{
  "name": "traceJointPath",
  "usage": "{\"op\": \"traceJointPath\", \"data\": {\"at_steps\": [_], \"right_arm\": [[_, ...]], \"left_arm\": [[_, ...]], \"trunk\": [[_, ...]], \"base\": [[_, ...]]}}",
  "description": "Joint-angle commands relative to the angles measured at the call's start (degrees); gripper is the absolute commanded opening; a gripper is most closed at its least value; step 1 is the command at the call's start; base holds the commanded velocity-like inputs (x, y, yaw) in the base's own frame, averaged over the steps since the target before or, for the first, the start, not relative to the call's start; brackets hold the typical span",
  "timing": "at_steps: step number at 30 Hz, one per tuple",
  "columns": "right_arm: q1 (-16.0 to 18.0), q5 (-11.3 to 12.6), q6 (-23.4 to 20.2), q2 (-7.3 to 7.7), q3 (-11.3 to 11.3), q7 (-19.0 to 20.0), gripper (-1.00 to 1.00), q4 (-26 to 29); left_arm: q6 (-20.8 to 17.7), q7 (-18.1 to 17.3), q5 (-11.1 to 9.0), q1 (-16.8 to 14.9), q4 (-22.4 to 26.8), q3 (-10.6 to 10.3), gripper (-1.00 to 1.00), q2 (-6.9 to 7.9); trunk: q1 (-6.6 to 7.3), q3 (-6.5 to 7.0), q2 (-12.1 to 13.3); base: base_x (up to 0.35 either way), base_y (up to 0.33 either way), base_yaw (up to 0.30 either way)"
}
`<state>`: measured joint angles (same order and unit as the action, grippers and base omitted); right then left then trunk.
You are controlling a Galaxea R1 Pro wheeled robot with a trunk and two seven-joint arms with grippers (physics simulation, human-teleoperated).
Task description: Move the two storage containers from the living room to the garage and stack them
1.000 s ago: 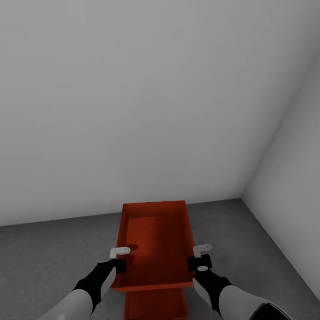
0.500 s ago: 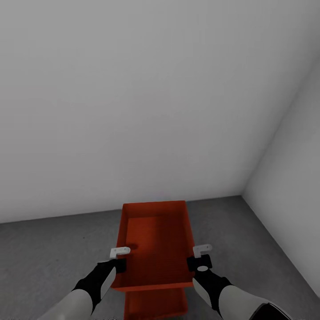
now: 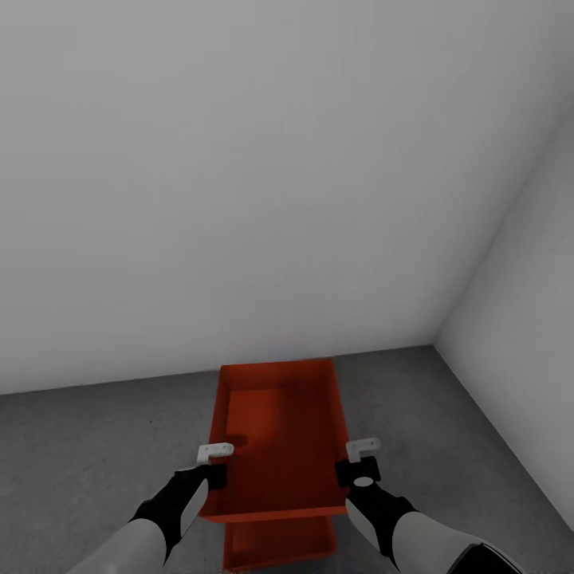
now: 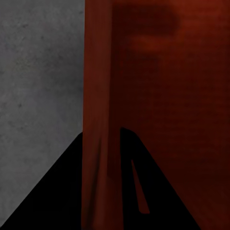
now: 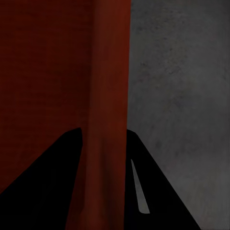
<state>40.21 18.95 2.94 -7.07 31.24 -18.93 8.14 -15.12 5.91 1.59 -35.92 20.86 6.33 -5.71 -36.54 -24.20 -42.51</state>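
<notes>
The left gripper (image 3: 214, 464) has its fingers clamped over the left long wall of the upper storage container (image 3: 279, 442); the right gripper (image 3: 360, 460) pinches the right wall likewise. This bin is held level, directly over the second storage container (image 3: 279, 545) on the grey garage floor (image 3: 88, 454). Open concrete lies on both sides; pale walls (image 3: 239, 183) meet in a corner ahead-right.

The upper storage container (image 3: 279, 434) is showing a matt orange-red, finely ribbed plastic-like surface, as is the lower container (image 3: 279, 544) at the bottom centre. The floor (image 3: 80, 454) is looking like rough, mottled grey concrete; the walls (image 3: 239, 183) are appearing smooth and matt.
</notes>
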Motion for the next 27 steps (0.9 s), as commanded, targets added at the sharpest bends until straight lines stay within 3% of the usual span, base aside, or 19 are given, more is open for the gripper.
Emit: {"op": "traceJointPath", "data": {"at_steps": [1, 27], "right_arm": [[0.0, 1.7, 0.3, 0.48, -0.7, -0.1, -1.00, -0.3], [0.0, 1.7, 0.3, 0.48, -0.7, -0.1, -1.00, -0.3]], "left_arm": [[0.1, 0.4, 1.0, 0.0, 0.3, 0.1, -1.00, 2.56], [0.1, 0.3, 1.0, 0.0, 0.3, 0.1, -1.00, 2.61]], "trunk": [[-0.01, -0.16, -0.1], [-0.01, -2.53, -0.1]], "base": [[0.000, 0.000, 0.000], [0.000, 0.000, 0.000]]}}
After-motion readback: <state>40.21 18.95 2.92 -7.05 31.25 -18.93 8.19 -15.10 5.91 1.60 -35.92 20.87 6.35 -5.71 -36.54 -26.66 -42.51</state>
